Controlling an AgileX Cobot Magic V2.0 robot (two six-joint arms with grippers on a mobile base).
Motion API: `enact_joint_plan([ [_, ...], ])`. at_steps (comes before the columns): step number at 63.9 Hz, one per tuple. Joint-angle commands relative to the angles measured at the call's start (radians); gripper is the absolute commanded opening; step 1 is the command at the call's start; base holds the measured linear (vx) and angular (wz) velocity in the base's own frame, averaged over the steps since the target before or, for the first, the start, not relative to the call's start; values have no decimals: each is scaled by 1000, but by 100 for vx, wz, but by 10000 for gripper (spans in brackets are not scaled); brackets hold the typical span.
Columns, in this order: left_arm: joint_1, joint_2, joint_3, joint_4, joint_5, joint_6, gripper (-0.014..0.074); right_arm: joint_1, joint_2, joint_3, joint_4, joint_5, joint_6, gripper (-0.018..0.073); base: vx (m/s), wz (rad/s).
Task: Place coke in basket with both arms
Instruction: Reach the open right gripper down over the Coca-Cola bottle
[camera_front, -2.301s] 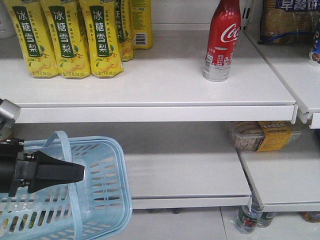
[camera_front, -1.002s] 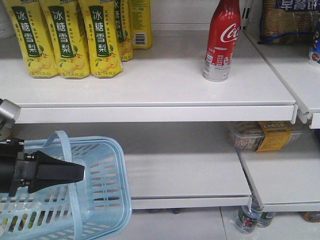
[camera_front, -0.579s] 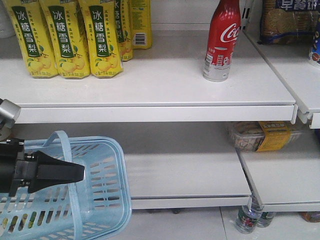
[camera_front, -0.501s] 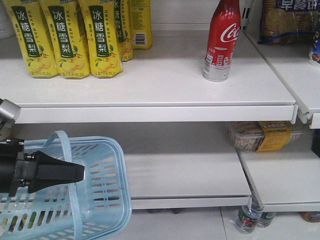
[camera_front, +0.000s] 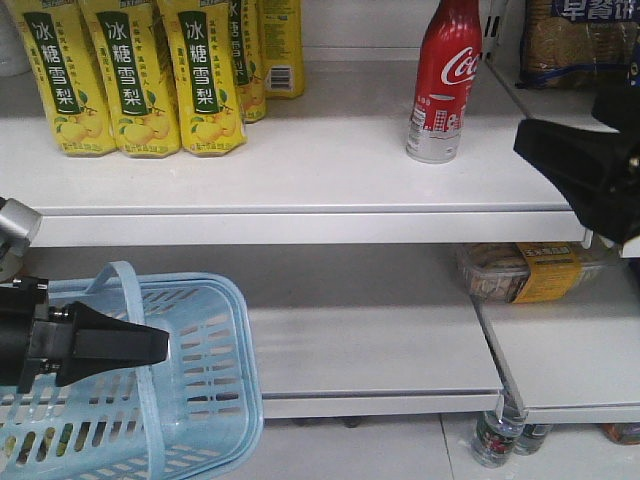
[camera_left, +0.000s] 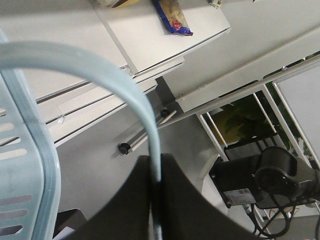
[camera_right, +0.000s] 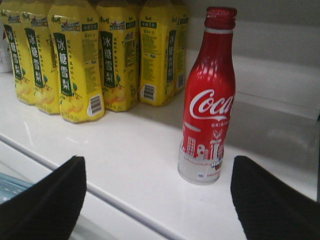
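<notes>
Left pincer (camera_front: 160, 347) clamps the loop handle (camera_left: 100, 65) of the light blue plastic basket (camera_front: 215, 400) to present it, while the right pincer (camera_front: 530, 148) gapes wide toward the slim red coke bottle (camera_front: 440, 80) on the white shelf (camera_front: 300, 160).

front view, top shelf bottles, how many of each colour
yellow pear-drink bottles: 5 showing
red coke bottle: 1
total: 6
</notes>
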Motion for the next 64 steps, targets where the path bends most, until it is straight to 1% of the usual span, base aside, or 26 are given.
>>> enact_joint_plan([
  [1, -4, -25, -31, -77, 26, 15, -6, -2, 48, -71, 128, -22, -102, 581, 0, 0],
  [5, -4, -25, -31, -77, 26, 15, -6, -2, 84, -105, 133, -22, -117, 581, 0, 0],
  [24, -4, -25, -31, -77, 26, 15, -6, -2, 239, -266, 133, -21, -129, 581, 0, 0],
  [33, -4, -25, -31, -77, 26, 15, -6, -1, 319, -344, 159, 6, -131, 581, 0, 0],
  [43, -4, -25, -31, -77, 26, 15, -6, 0, 398, -423, 164, 7, -131, 581, 0, 0],
  [49, -4, -25, -31, -77, 26, 15, -6, 46, 438, -468, 166, -18, -154, 581, 0, 0],
  [57, -4, -25, -31, -77, 26, 15, -6, 127, 495, -525, 165, -145, -196, 581, 0, 0],
  [61, -4, -25, -31, -77, 26, 15, -6, 149, 520, -551, 167, -202, -205, 581, 0, 0],
  [64, -4, -25, -31, -77, 26, 15, -6, 159, 538, -574, 167, -218, -205, 581, 0, 0],
])
